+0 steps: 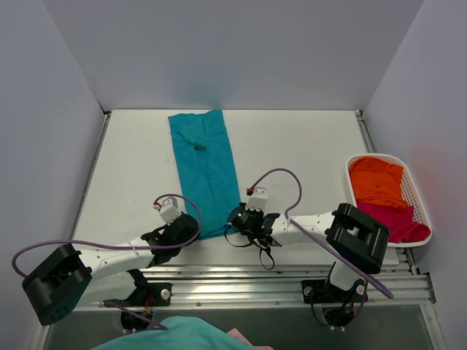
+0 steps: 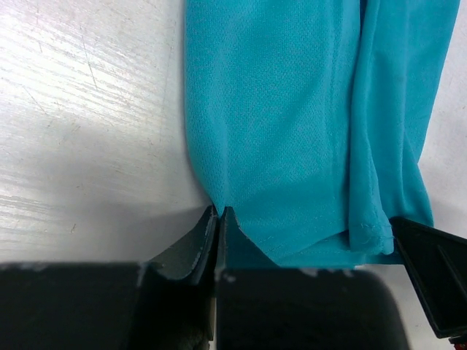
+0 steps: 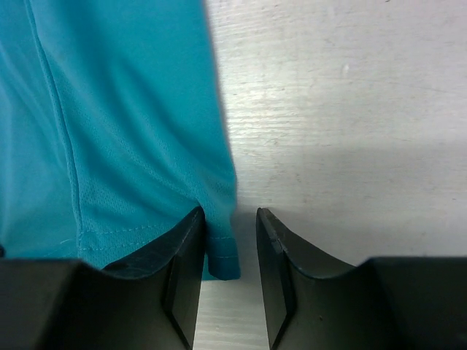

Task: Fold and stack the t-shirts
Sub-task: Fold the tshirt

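Cloth first: a soft, plain teal t-shirt (image 1: 204,168), folded lengthwise into a long narrow strip, lies flat on the white table (image 1: 306,146). It runs from the far edge, left of the middle, down toward the near edge, slanting slightly to the right as it comes nearer. Its hem end stops short of the near edge, between the two arms.

The black two-finger left gripper (image 1: 194,230) sits at the near left corner of that strip. In the left wrist view its fingers (image 2: 197,244) are pressed tightly together with no gap, and the corner of the teal t-shirt (image 2: 292,124) runs straight into their tips, so the left gripper (image 2: 220,213) is pinching the cloth there. The rest of the hem lies on the table to the right of the fingers, with a lengthwise fold ridge near the strip's right side.

The black two-finger right gripper (image 1: 236,219) is at the near right corner of the strip. In the right wrist view the right gripper (image 3: 230,213) has its fingers spread with a clear gap between them. One finger (image 3: 182,248) rests on the stitched hem of the teal t-shirt (image 3: 109,109), the other stands on bare table just beside the cloth, and the corner of the hem lies in the gap, not clamped.

A white plastic lattice basket (image 1: 413,181) stands at the right edge of the table, well apart from the strip. A crumpled orange t-shirt (image 1: 376,182) fills its far half and a crumpled magenta t-shirt (image 1: 394,221) its near half, the two touching
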Controlling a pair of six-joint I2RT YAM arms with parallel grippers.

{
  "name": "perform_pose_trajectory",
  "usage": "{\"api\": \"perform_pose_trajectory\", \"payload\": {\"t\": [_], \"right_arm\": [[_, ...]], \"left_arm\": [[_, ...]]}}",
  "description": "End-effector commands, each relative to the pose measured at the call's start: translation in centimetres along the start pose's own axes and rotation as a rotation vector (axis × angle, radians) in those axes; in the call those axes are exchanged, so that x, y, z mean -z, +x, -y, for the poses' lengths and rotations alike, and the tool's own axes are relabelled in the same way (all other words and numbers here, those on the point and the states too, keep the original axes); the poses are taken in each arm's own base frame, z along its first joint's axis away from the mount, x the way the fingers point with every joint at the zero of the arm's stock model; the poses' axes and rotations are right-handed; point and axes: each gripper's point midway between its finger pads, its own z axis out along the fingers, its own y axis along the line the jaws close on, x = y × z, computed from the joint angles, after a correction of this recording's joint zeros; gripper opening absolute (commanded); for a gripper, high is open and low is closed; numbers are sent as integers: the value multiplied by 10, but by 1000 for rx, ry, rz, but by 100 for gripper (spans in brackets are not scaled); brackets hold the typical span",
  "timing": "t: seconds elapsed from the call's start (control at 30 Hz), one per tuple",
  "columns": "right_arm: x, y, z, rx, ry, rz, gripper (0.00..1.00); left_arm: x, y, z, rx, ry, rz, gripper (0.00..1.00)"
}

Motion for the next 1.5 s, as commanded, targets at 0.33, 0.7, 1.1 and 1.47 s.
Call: {"api": "perform_pose_trajectory", "payload": {"t": [0.33,0.7,1.1,1.47], "right_arm": [[-2,-9,23,10,78,38,20],[3,-8,26,26,80,29,0],[49,-21,22,31,17,33,0],[47,-76,-23,72,31,144,0]], "left_arm": [[1,13,-45,-105,-130,-32,2],[9,9,-33,-119,-95,-49,2],[61,-4,6,-117,60,-109,2],[71,-59,55,-115,117,29,2]]}}
